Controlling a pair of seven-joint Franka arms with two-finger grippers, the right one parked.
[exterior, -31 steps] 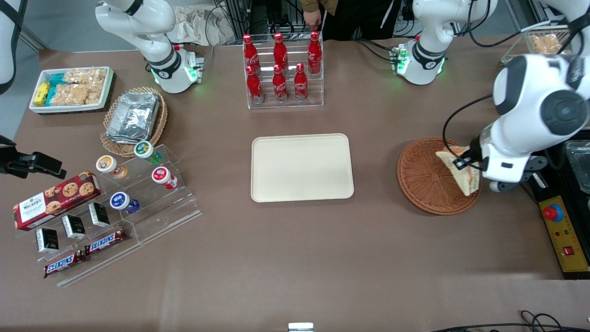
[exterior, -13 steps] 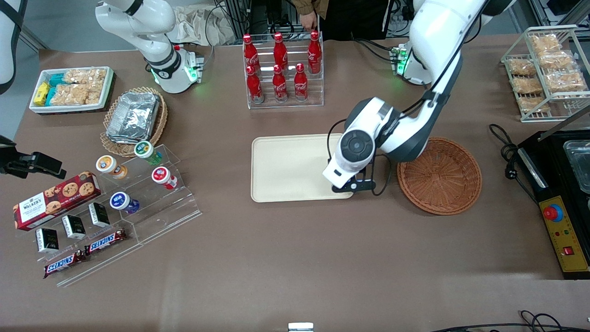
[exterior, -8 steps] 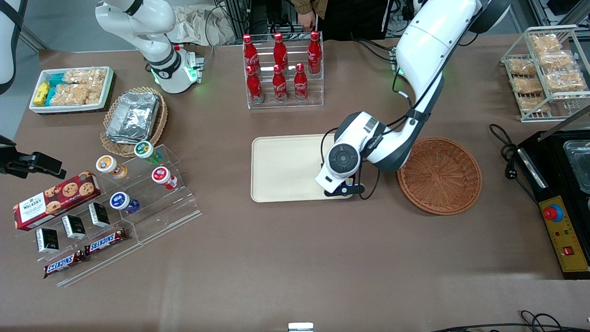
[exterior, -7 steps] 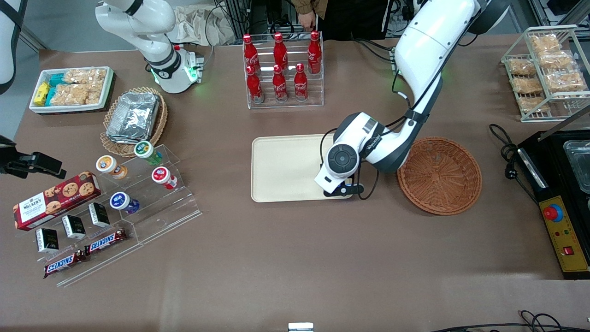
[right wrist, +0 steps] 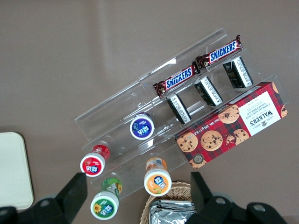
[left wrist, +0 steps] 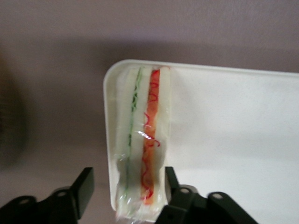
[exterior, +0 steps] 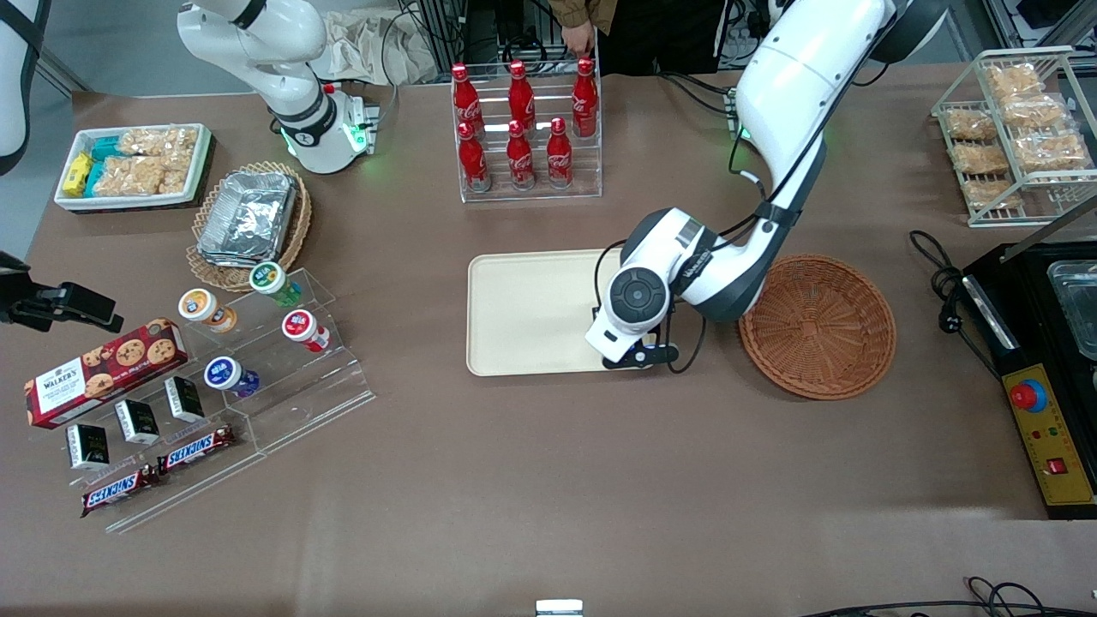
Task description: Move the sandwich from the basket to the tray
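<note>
Sandwich set down at the tray edge — the gripper spread around it

The gripper hangs low over the tray, at its end nearest the now empty basket; its fingers stand apart on both sides of the wrapped sandwich, which rests on edge inside the rim — probably just released there. On the surface I read "Snickers" bars and a "Walkers" biscuit box.

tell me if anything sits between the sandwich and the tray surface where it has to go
Nothing visible does. The sandwich stands on edge at a corner of the tray, whose surface beside it is bare. The gripper hangs over it, fingers open, one on either side.
</note>
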